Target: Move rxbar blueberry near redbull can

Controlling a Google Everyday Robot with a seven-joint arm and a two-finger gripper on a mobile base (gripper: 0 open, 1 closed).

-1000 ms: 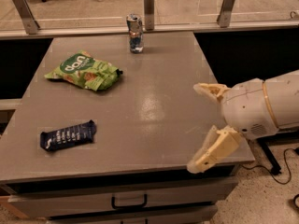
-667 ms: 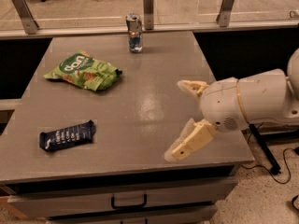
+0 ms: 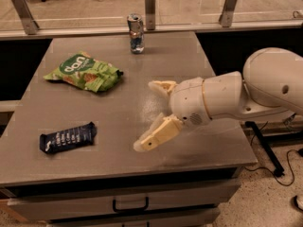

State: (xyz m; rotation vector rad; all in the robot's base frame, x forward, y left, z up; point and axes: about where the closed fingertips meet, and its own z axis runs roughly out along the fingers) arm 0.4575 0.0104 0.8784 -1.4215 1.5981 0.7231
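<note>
Centrally, in the camera view, the gripper (image 3: pixel 144 116) hangs over the grey table (image 3: pixel 189 56), right of its middle, reaching in from the right on a white arm (image 3: pixel 246 96). Its two cream fingers (image 3: pixel 156 134) are spread wide, with nothing between them. The rxbar blueberry (image 3: pixel 67 137) lies flat near the front left corner, well apart from the gripper. The redbull can (image 3: pixel 136 33) stands upright at the far edge. A green chip bag (image 3: pixel 84 72) lies between bar and can, to the left.
</note>
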